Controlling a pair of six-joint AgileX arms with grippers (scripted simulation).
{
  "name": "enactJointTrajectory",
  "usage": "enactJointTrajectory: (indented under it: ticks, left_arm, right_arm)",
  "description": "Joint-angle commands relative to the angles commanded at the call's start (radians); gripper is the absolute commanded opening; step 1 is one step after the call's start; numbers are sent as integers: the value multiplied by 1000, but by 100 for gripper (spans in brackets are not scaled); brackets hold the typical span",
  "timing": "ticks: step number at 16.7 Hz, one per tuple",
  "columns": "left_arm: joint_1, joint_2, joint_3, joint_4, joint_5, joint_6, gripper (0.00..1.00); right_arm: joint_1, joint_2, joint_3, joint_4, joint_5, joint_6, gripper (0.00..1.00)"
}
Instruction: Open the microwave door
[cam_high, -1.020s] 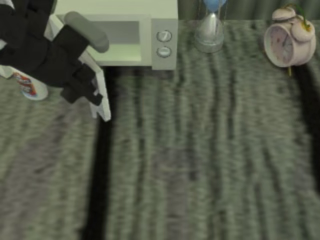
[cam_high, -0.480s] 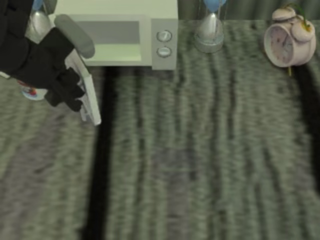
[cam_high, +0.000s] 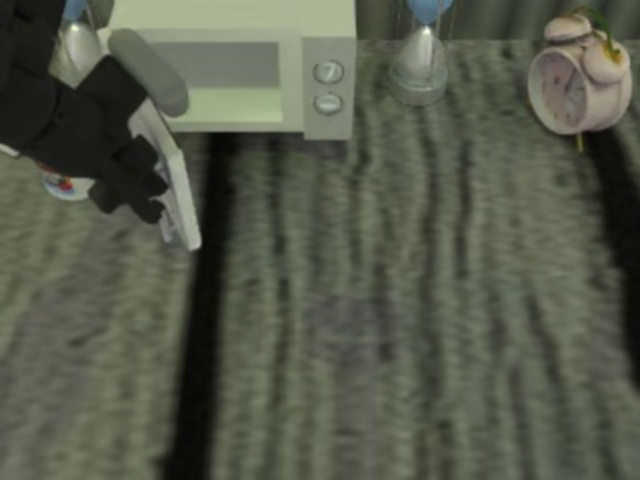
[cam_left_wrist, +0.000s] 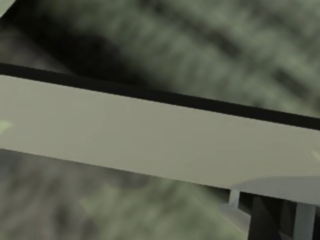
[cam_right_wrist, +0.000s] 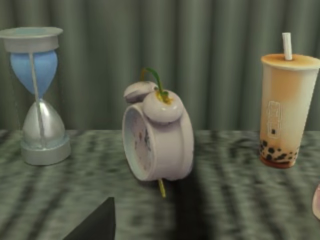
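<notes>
The left gripper is pinching the microwave door, standing swung out from the microwave at the table's back left. Following the hinge's arc should avoid slipping; the right arm is out of sight.

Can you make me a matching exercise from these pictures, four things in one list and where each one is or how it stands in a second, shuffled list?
Things:
1. microwave door
2. alarm clock
3. hourglass
4. left gripper

Descriptions:
A. at the table's far right
B. swung wide open, edge-on in the top view
C. just right of the microwave
D. at the open door's outer face

Pairs: 1-B, 2-A, 3-C, 4-D
</notes>
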Motion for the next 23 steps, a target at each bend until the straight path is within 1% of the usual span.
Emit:
enactJointTrajectory:
  ticks: [17,19,23]
  left_arm:
    - [-1,4,-2,-2,3,3,0]
    - [11,5,4,-14,12,34,0]
    - [54,13,17,-59,48,139,0]
  right_arm:
    - [0,0,0,0,0,0,100]
    - [0,0,0,0,0,0,100]
    - [0,0,0,0,0,0,100]
